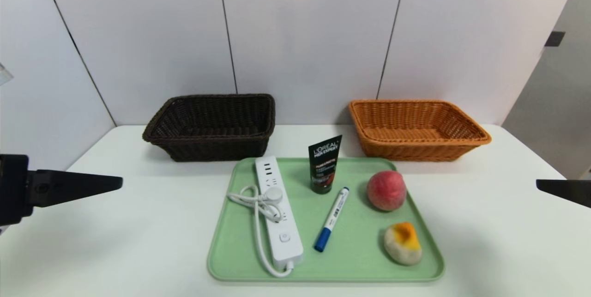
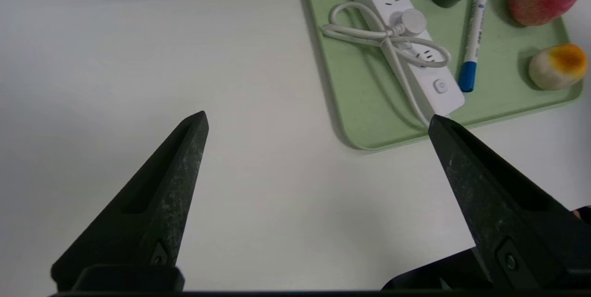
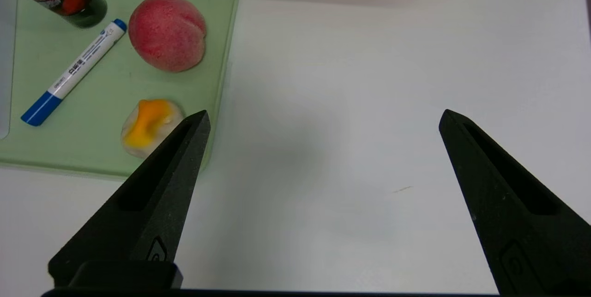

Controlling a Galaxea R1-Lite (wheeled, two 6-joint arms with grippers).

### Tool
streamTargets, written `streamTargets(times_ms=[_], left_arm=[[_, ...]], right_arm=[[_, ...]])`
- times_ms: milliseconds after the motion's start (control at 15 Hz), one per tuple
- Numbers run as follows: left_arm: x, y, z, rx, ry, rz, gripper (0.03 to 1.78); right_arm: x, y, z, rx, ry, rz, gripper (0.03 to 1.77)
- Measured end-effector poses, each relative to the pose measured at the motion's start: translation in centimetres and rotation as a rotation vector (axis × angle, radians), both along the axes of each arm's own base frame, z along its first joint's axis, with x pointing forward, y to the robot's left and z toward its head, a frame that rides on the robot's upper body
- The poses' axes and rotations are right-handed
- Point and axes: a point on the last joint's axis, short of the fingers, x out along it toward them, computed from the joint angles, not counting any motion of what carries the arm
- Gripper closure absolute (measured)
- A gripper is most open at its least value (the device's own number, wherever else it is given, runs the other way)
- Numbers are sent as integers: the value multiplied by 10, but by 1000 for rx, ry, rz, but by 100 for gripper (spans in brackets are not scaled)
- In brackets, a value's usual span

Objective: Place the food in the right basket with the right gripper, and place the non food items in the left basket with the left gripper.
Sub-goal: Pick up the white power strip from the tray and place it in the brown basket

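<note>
While two empty grippers hang over the white table [image 1: 152, 241], the left gripper [image 2: 317, 113] left of a green tray [image 1: 355, 260] and the right gripper [image 3: 327, 111] right of it, both with jaws spread wide, the tray holds, left to right, a white power strip [image 1: 280, 223], an upright L'Oréal Men Expert tube [image 1: 323, 165], a blue-capped marker, a peach [image 1: 387, 190] and, nearer, a beige-and-orange lump [image 1: 402, 243]. Beyond stand a dark brown wicker basket [image 1: 217, 149], left, and an orange-tan one [image 1: 415, 151], right.
</note>
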Motion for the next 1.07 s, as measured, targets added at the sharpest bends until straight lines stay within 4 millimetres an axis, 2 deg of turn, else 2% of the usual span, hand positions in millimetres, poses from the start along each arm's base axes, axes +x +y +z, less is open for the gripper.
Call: streamTargets(times_ms=[200, 400, 733, 1067], left_arm=[[19, -26, 6, -91, 75, -75, 12], [32, -51, 2, -85, 144, -169, 12], [55, -89, -3, -51, 202, -260, 12], [88, -141, -13, -25, 260, -194, 12]], right_arm=[[23, 10, 8, 19, 45, 121, 9], [38, 26, 12, 22, 50, 221, 9], [51, 44, 16, 39, 54, 321, 9], [58, 50, 16, 48, 35, 339, 9]])
